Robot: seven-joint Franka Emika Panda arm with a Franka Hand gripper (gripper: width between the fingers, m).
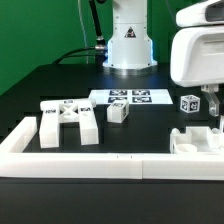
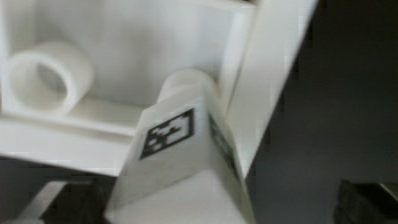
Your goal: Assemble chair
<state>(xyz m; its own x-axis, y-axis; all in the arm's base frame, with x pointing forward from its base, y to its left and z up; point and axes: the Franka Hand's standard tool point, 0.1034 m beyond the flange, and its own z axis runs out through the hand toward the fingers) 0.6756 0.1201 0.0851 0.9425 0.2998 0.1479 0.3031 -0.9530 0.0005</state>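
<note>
White blocky plastic tagged chair part [image 2: 178,130] straddled by wide-open gripper [image 2: 214,203], unclamped, at 4 o'clock from flat white marker board [image 1: 130,97] in exterior view. Step: grasp approach, I'd say. Next: centre, lower, close squarely on part.

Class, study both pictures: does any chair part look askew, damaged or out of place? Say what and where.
One tagged piece, seen in the wrist view below the open gripper, stands upright in the corner of the white frame part. Nothing looks broken or spilled.
</note>
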